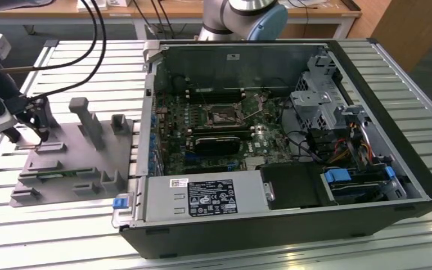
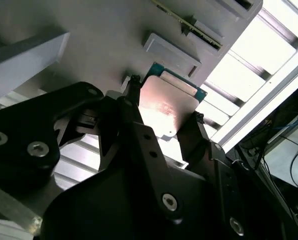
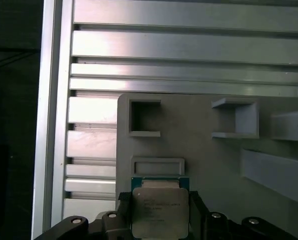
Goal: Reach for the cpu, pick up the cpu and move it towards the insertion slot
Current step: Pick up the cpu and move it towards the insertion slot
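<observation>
Black jaws gripping cpu [image 3: 160, 212], over grey tray [image 3: 201, 167]; its print illegible

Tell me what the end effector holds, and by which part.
The end effector holds the cpu by two opposite side edges, one finger against each.

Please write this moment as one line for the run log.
gripper: over grey tray | fingers: closed on cpu edges | insertion slot: in computer case, away from cpu
</observation>
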Robot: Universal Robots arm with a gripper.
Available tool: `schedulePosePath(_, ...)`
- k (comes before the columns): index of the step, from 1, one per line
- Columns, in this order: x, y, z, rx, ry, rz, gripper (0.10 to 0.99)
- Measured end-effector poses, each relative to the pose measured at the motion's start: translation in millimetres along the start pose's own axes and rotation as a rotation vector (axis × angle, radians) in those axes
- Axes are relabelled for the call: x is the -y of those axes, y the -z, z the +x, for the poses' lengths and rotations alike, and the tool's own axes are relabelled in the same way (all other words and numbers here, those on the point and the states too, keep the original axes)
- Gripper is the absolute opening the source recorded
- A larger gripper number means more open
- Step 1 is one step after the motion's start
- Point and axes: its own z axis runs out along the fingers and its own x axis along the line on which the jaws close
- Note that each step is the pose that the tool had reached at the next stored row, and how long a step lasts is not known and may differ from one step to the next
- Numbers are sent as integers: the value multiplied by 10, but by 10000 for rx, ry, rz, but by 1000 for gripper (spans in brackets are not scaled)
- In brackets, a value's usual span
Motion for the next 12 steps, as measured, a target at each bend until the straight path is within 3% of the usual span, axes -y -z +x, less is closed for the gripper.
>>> schedulePosePath(12,-10,229,0,0,0,-5,545)
